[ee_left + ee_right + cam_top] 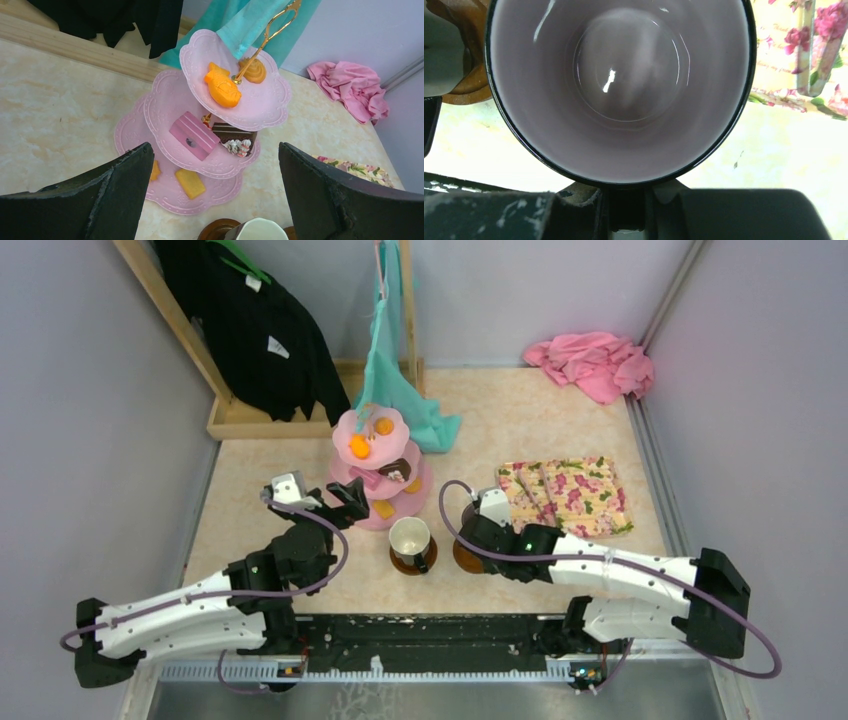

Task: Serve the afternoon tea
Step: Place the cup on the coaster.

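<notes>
Pinching handle of black white-lined mug point(619, 90): right gripper point(625, 207), brown disc point(461, 560) just beside; left gripper point(215, 165) spread, empty.

Top external: high behind the arm bases, tilted down, wide. It takes in the whole table point(520, 420) up to the back wall.
Left wrist: low and near, angled down onto the pink stand point(270, 100), with the grey mug point(257, 229) at the bottom edge.
Right wrist: very close, looking straight into the black white-lined mug point(624, 130), with the floral cloth point(784, 55) in one corner.
The top view also shows the stand, the grey mug and the cloth.
</notes>
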Robot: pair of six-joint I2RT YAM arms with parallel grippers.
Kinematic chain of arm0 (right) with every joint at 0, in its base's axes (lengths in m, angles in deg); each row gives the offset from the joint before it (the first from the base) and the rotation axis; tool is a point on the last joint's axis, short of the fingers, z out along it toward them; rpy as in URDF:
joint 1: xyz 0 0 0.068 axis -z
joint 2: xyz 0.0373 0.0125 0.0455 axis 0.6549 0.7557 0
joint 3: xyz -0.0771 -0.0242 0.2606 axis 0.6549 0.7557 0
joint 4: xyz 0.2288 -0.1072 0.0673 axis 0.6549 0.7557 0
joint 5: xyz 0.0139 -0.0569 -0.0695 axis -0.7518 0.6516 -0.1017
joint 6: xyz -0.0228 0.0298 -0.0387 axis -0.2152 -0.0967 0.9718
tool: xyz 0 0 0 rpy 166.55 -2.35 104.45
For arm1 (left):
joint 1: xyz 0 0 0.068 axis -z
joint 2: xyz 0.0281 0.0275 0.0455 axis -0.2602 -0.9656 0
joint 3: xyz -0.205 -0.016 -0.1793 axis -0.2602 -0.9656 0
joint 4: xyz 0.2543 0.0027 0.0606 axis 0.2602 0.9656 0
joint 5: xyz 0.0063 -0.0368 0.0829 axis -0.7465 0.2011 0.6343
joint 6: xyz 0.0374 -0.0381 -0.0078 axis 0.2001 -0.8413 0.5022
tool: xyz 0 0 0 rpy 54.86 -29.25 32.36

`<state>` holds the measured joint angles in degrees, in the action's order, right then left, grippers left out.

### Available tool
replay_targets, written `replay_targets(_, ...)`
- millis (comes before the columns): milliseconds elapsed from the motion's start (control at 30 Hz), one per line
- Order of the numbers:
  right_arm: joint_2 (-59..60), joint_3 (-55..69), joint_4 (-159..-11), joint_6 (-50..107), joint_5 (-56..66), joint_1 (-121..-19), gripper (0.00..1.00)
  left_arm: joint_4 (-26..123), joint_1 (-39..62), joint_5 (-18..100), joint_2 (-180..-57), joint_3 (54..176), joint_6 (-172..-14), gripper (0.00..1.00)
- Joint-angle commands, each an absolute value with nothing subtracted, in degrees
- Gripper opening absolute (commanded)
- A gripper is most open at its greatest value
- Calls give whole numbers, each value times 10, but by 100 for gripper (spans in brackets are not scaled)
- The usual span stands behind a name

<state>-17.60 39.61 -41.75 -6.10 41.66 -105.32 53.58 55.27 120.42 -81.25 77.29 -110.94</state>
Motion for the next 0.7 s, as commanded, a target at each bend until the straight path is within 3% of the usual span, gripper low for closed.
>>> replay_targets(0, -193, 397, -460, -83, 424, -1064, 0, 544, 551, 1207, -813, 772, -1119, 99)
replay_targets(667, -158, 425, -499, -92, 408, -1071, 0, 563, 550, 1209, -808, 773, -1129, 99)
